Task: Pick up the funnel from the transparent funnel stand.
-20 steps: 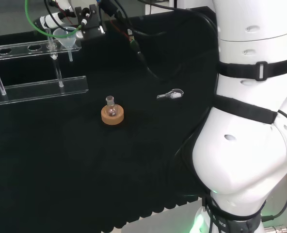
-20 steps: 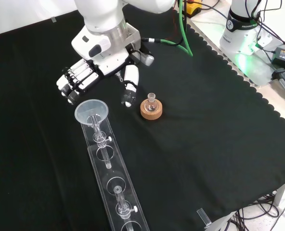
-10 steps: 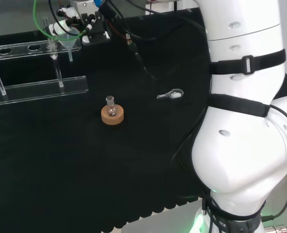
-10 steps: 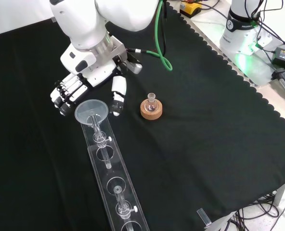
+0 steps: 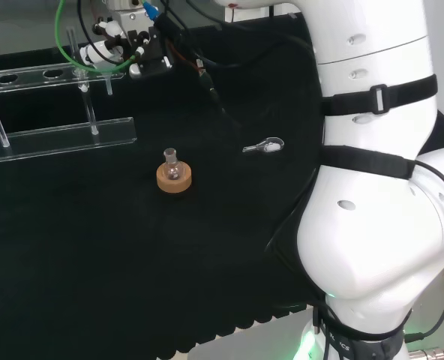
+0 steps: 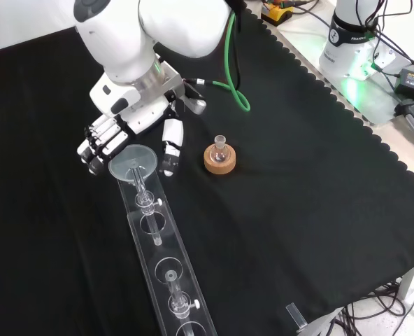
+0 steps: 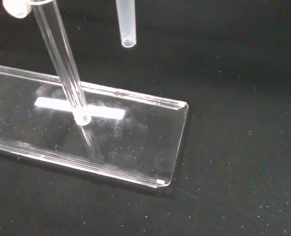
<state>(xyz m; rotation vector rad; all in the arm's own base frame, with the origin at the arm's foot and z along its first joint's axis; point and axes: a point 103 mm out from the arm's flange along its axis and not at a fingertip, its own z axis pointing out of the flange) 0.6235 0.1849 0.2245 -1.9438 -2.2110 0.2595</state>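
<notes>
The funnel (image 6: 132, 162) sits in the end hole of the transparent funnel stand (image 6: 166, 262), the hand (image 6: 133, 129) bracketing its rim, fingers uncurled, presumably poised to grasp it.

The cloth (image 6: 298, 210) on the counter is black, matt and finely speckled. The stand (image 7: 135, 142) is clear, glossy plastic with smooth bright edges. The funnel (image 6: 132, 162) looks like cloudy translucent plastic. The ring (image 6: 219, 161) under the small glass flask (image 6: 220, 145) is matt cork. The robot hand (image 6: 133, 136) has smooth white and black shells.
</notes>
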